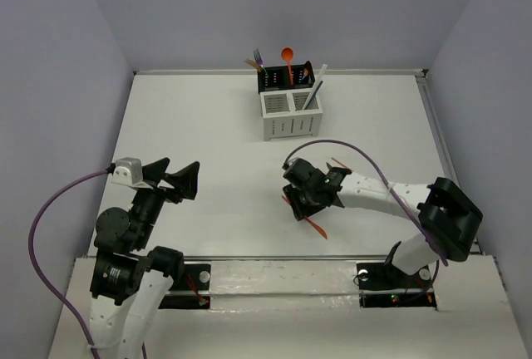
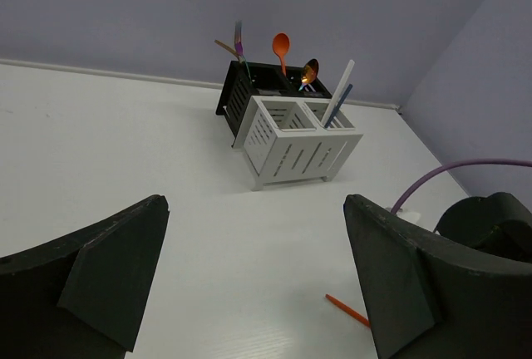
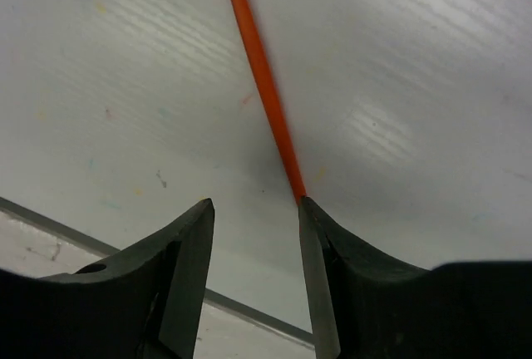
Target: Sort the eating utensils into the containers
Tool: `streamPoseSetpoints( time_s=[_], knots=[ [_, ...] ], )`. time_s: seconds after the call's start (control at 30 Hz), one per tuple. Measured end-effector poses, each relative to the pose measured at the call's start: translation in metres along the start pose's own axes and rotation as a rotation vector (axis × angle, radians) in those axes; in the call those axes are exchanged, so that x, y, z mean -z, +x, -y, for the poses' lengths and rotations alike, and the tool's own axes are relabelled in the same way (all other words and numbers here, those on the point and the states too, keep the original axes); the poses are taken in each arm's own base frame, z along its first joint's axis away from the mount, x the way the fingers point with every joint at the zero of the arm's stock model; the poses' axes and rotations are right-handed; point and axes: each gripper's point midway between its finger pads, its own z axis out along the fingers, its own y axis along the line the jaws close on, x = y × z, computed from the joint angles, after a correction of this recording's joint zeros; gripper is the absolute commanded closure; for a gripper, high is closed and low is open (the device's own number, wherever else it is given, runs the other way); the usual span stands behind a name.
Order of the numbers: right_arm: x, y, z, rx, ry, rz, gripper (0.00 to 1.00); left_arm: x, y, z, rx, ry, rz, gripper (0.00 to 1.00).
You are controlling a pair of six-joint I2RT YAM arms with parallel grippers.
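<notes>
Right gripper (image 3: 255, 204) (agape) over orange chopstick (image 3: 264, 85)

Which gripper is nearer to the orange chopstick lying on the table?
Right. The right gripper sits directly over the orange chopstick, open jaws at its end; the left gripper hovers well off to the left, also open.

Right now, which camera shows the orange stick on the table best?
Right wrist: the orange stick is close and sharp. Top view shows only bits poking from under the right arm; left wrist catches one short end.
</notes>
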Motion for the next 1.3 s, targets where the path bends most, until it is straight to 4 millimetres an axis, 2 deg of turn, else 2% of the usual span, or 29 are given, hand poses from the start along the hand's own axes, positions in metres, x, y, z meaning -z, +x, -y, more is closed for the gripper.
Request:
streamPoseSetpoints(
  time_s=[0.17,0.33,0.37,0.43,0.63,0.77,1.03,1.2,1.3],
  knots=[
    [0.011,0.029,-0.019,-0.002,-0.066,-0.053,0.33,0.0,0.0,0.0,0.0,0.0,0.0,0.01],
    [0.004,0.071,-0.022,-0.067,-0.109,-0.158,0.21,0.0,0.0,0.0,0.0,0.0,0.0,0.01],
    [0.003,0.073,-0.023,-0.082,-0.114,-0.162,0.19,0.0,0.0,0.0,0.0,0.0,0.0,0.01],
    [0.004,0.071,-0.027,-0.115,-0.132,-0.147,0.13,0.0,0.0,0.0,0.0,0.0,0.0,0.01],
    [-0.001,0.055,-0.027,-0.209,-0.106,-0.075,0.08,0.0,0.0,0.0,0.0,0.0,0.0,0.01],
    [-0.006,0.04,-0.013,-0.259,-0.035,0.006,0.06,0.0,0.0,0.0,0.0,0.0,0.0,0.01],
    [-0.014,0.015,0.03,-0.354,0.116,0.126,0.03,0.0,0.0,0.0,0.0,0.0,0.0,0.01],
    [-0.023,-0.005,0.04,-0.359,0.143,0.175,0.03,0.0,0.0,0.0,0.0,0.0,-0.001,0.01],
    [-0.028,-0.015,0.039,-0.339,0.148,0.181,0.09,0.0,0.0,0.0,0.0,0.0,-0.002,0.01]
  ],
)
